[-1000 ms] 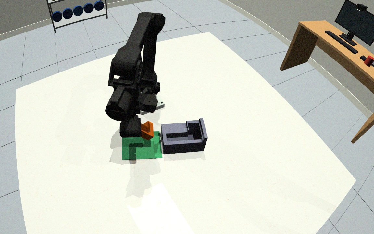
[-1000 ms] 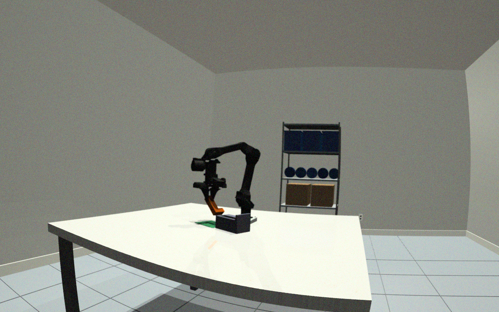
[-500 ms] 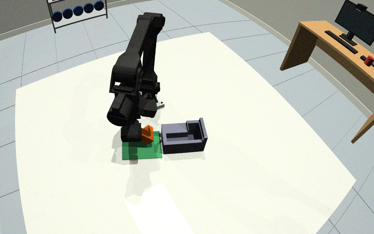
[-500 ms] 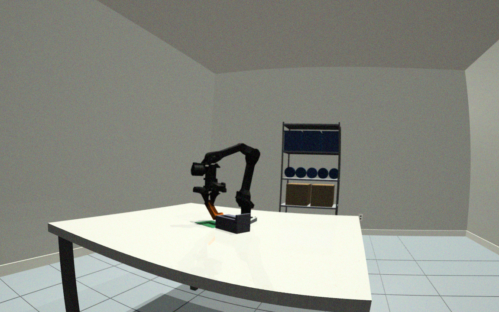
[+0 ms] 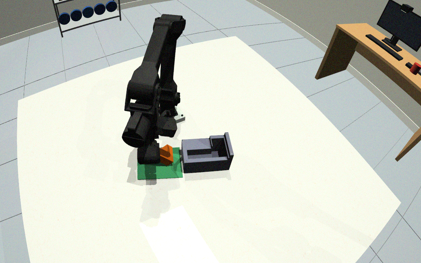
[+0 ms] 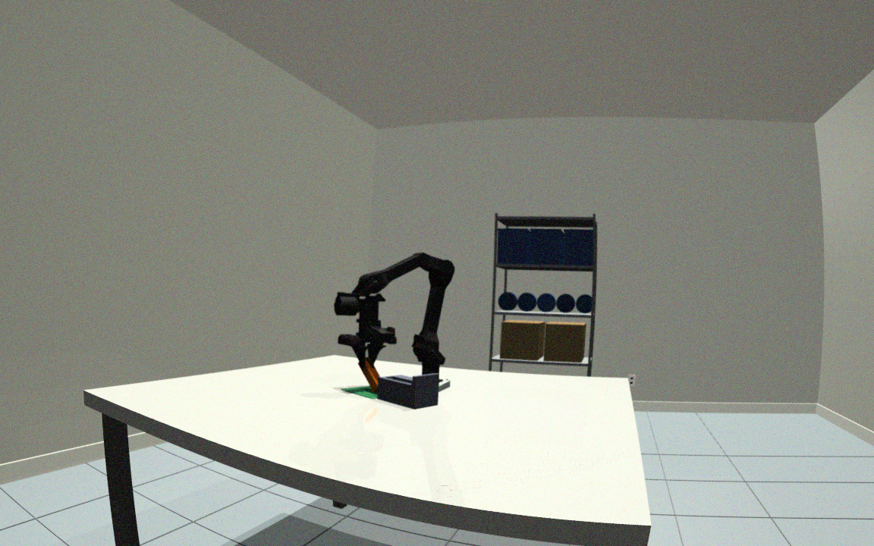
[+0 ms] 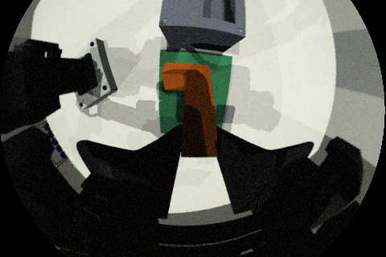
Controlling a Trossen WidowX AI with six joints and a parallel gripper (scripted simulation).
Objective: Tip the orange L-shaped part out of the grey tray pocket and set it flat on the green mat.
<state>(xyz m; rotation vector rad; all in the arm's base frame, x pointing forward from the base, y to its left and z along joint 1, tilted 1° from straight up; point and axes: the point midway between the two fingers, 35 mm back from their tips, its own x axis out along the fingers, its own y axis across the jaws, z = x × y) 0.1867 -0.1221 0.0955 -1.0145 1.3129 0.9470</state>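
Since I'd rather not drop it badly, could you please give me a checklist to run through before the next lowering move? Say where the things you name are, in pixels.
1. Orange part (image 5: 167, 159) (image 6: 369, 375) (image 7: 199, 110) pinched in the gripper (image 6: 366, 363) (image 7: 198, 128): ok.
2. Part out of the pocket in the grey tray (image 5: 198, 165) (image 6: 396, 391) (image 7: 185, 4): ok.
3. Part over the green mat (image 5: 164, 173) (image 6: 359, 391) (image 7: 170, 108): ok.
4. Part level for laying flat: not ok, it hangs tilted.
5. Low end touching the mat: cannot tell.

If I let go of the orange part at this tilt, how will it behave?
The orange part would probably drop and tip over, since the claw grips only its raised end. It seems stiff: its straight arm shows no sag. With its flat faces, rolling looks unlikely.
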